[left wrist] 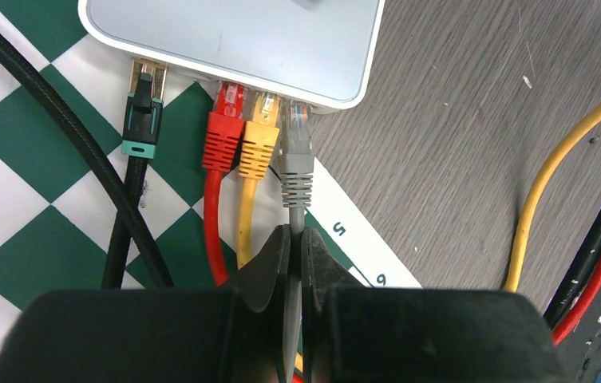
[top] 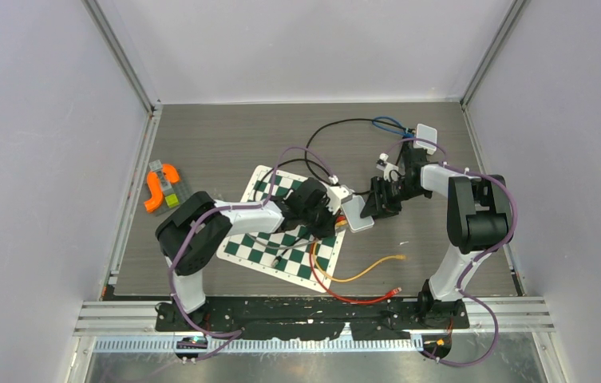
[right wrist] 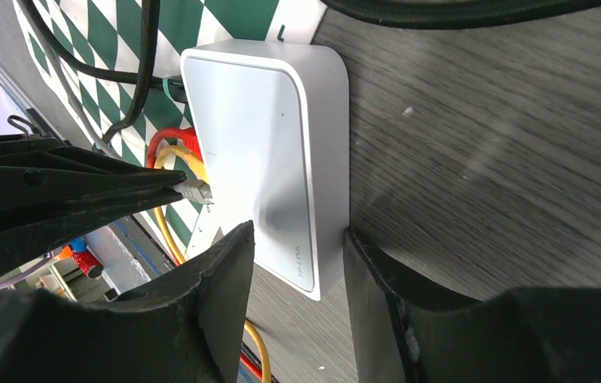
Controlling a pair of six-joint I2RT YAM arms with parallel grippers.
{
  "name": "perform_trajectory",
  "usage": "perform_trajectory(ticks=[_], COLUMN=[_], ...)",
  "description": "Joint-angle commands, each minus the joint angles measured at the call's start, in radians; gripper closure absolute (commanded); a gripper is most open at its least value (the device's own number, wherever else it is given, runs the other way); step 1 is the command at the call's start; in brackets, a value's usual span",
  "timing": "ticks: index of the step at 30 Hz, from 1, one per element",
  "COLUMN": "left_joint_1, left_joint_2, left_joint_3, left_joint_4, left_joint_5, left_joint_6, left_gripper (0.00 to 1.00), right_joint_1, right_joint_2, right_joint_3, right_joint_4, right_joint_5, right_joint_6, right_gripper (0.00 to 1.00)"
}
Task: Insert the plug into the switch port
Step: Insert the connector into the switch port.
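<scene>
The white switch (left wrist: 233, 40) lies at the chess mat's edge, with a black-and-teal plug (left wrist: 142, 120), a red plug (left wrist: 223, 136) and a yellow plug (left wrist: 258, 140) in its ports. The grey plug (left wrist: 297, 163) sits with its clear tip in the port right of the yellow one; how deep, I cannot tell. My left gripper (left wrist: 297, 239) is shut on the grey cable just behind the plug's boot. My right gripper (right wrist: 297, 247) straddles the far corner of the switch (right wrist: 257, 144), one finger on each side. In the top view both grippers meet at the switch (top: 356, 214).
The green-and-white chess mat (top: 281, 239) lies under my left arm. Loose yellow (top: 385, 262) and red (top: 393, 292) cable ends lie near the front edge. A small white device (top: 427, 137) with blue and black cables sits at the back right. An orange object (top: 160, 187) lies at the left.
</scene>
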Motion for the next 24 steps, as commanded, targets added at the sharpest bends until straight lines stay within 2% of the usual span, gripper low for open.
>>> perform_trajectory(ticks=[1, 24], left_joint_1=[0.005, 0.005], left_joint_2=[-0.040, -0.046], left_joint_3=[-0.014, -0.027], left_joint_4=[0.100, 0.139], left_joint_5=[0.017, 0.062], left_joint_6=[-0.008, -0.046], left_gripper=[1.00, 1.00], right_joint_1=[0.007, 0.005], right_joint_2=[0.024, 0.033], right_joint_3=[0.001, -0.010], right_joint_4=[0.005, 0.013], right_joint_5=[-0.007, -0.007], right_joint_6=[-0.014, -0.007], right_gripper=[0.48, 0.46])
